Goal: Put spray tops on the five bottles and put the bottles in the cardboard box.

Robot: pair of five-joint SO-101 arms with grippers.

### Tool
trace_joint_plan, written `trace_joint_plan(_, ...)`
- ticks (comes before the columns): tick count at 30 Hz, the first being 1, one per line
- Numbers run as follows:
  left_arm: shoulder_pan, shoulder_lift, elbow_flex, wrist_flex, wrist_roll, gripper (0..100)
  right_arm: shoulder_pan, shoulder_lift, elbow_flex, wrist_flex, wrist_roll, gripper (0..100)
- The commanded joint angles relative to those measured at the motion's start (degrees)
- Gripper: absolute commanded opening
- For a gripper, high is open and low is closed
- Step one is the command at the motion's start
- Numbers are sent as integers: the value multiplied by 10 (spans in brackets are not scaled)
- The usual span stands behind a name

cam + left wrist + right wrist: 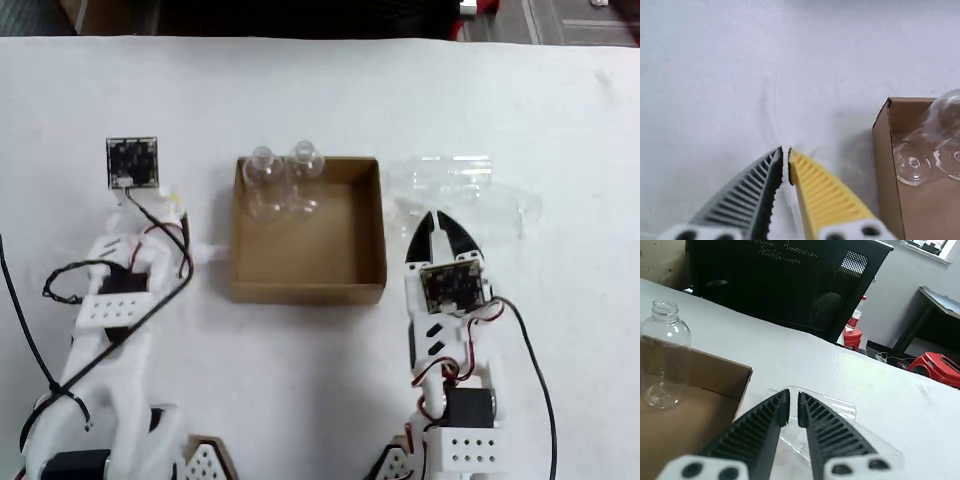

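White desk [320, 100] runs under both your arms, with a black mesh chair [790, 280] standing beyond its far edge. Your cardboard box [305, 292] sits open in the middle of the desk, between the two arms. Two clear bottles [262, 170] [305, 160] stand upright inside it, side by side against the far wall towards the left corner, both with bare open necks. Your left gripper [785, 152] points down at bare desk just to the left of the box. Its grey and yellow fingers are drawn together until the tips almost meet, and you cannot tell whether anything thin sits in the slit between them. Your right gripper [793, 399] lies low on the right side of the box, its black fingers a narrow gap apart and holding nothing. Their tips reach the near edge of a group of clear plastic bottles lying on their sides on the desk just right of the box's far corner.
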Motion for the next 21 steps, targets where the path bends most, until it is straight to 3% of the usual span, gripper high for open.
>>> trace_joint_plan(1, 3, -2, -3, -14, -4, 20, -57, -3, 5, 36, 93, 16)
trace_joint_plan(9, 5, -7, -7, -14, -4, 20, -74, -7, 4, 41, 106, 21)
trace_joint_plan(15, 1, -3, -18, -18, -4, 20, 4, -2, -58, 38, 108, 17)
trace_joint_plan(21, 1, -2, -13, -18, -5, 20, 7, 61, -124, 39, 113, 17)
